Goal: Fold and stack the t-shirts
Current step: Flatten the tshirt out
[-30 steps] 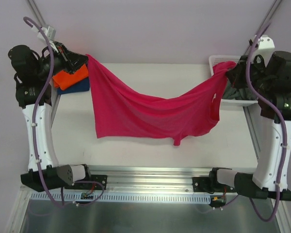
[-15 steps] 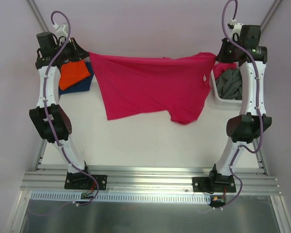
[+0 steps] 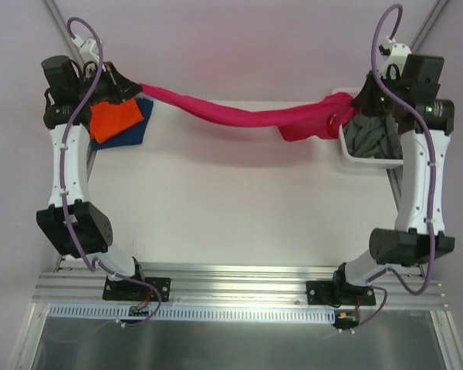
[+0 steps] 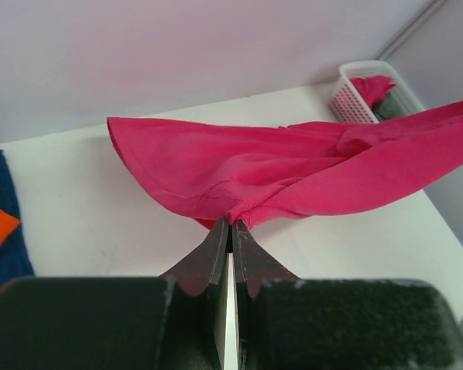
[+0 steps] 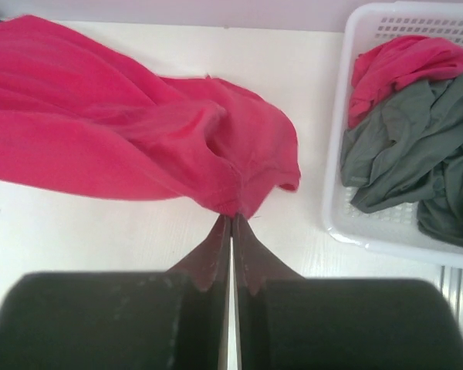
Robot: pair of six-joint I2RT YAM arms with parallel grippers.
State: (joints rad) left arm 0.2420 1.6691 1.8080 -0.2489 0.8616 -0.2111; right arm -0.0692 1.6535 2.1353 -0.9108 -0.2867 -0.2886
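Observation:
The large magenta-pink t-shirt (image 3: 239, 116) hangs stretched in a sagging band between my two grippers across the far side of the table. My left gripper (image 3: 136, 87) is shut on its left end, also seen in the left wrist view (image 4: 231, 222). My right gripper (image 3: 353, 108) is shut on its right end, also seen in the right wrist view (image 5: 231, 216). An orange t-shirt (image 3: 114, 119) lies folded on a dark blue t-shirt (image 3: 135, 132) at the far left. A grey t-shirt (image 5: 417, 154) and another pink cloth (image 5: 409, 62) lie in the basket.
A white plastic lattice basket (image 3: 346, 148) stands at the far right edge of the white table (image 3: 231, 200), under my right wrist. Metal rails run along the near edge.
Both grippers have swung toward the far side of the table. The pink shirt, spread wide half a second ago, is now bunched into a narrow band stretched between the grippers.

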